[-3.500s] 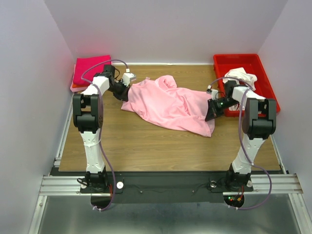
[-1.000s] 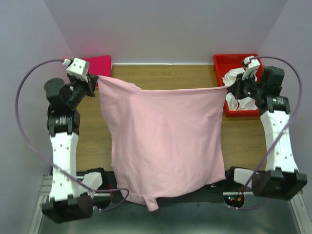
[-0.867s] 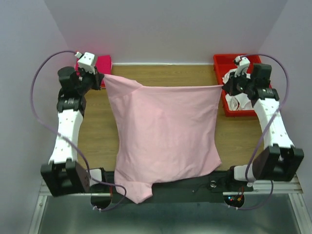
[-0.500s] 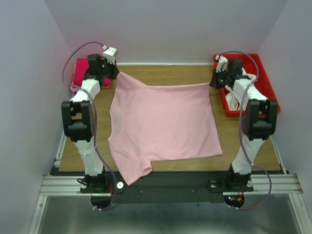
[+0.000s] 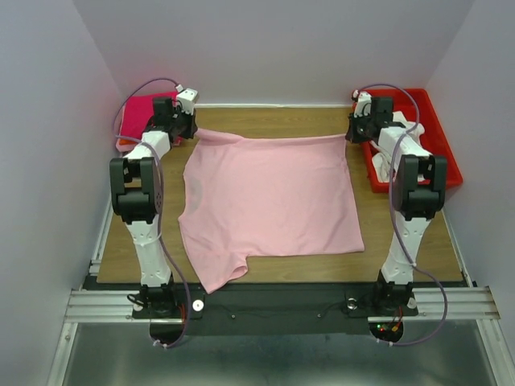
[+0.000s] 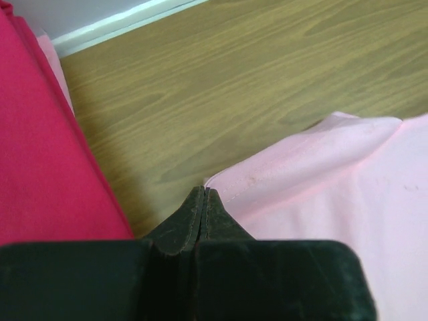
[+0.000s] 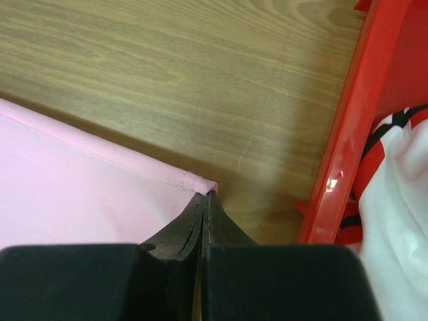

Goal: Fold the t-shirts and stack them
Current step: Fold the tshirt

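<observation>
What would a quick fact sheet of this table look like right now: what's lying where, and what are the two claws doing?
table: wooden
pink shirt: spread nearly flat in the middle, one sleeve toward the near edge
left gripper: shut, pinching the shirt's far left corner
right gripper: shut, pinching the shirt's far right corner
magenta shirt: folded, at the table's far left corner
red tray: far right, beside the shirt's edge
white cloth: bunched inside the tray
</observation>
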### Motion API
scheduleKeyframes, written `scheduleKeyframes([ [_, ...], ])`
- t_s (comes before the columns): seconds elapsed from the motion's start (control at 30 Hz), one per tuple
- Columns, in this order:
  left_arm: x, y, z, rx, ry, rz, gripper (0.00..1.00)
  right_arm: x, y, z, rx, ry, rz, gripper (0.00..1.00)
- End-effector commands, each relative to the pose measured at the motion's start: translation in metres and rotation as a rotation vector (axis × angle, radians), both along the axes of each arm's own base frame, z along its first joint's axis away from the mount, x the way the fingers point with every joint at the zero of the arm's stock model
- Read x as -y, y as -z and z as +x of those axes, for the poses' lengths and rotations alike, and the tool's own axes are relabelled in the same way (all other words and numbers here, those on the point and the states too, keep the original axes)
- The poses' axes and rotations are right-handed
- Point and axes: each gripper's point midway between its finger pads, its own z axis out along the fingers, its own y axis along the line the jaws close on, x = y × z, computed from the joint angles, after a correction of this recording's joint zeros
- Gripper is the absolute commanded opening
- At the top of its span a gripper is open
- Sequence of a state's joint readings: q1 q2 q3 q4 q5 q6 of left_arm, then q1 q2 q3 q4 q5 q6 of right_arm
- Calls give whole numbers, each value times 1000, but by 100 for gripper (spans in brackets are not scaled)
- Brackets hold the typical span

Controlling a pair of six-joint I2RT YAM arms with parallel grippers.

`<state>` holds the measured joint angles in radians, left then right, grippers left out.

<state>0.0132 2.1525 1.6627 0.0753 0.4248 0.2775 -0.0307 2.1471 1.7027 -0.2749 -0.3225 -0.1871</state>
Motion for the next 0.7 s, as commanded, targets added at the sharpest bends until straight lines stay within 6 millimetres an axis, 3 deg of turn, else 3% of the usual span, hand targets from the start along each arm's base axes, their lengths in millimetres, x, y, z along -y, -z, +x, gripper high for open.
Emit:
scheduleKeyframes([
  [0.0, 4, -88, -33, 166, 51, 30, 0, -3, -64, -3, 146, -16, -28, 0],
  [0.03, 4, -91, -42, 165, 57, 32, 0, -3, -81, -10, 172, -20, -31, 1],
  [0.07, 5, -79, -57, 132, 63, 34, 0, -4, -70, -20, 146, -32, -37, 0],
  [0.1, 5, -96, -69, 154, 67, 43, 0, -5, -73, -27, 148, -42, -39, 1],
  [0.13, 4, -96, -78, 147, 70, 50, 0, -4, -72, -32, 145, -45, -46, 1],
  [0.17, 4, -92, -94, 128, 79, 68, 0, -4, -72, -45, 137, -54, -57, 1],
  [0.27, 1, -86, -117, 114, 101, 114, 0, -4, -69, -65, 125, -75, -77, 0],
  [0.3, 2, -77, -135, 74, 113, 120, 0, -3, -76, -73, 139, -87, -90, 0],
  [0.37, 0, -53, -160, 8, 122, 139, 0, -3, -59, -94, 95, -102, -100, 1],
  [0.43, -1, -45, -179, -19, 143, 165, 0, -5, -45, -114, 64, -132, -110, 1],
  [0.47, 0, -28, -192, -61, 151, 168, 0, -5, -36, -120, 45, -143, -115, 1],
  [0.67, 9, 29, -228, -180, 197, 241, 0, -8, 13, -144, -79, -181, -103, 1],
])
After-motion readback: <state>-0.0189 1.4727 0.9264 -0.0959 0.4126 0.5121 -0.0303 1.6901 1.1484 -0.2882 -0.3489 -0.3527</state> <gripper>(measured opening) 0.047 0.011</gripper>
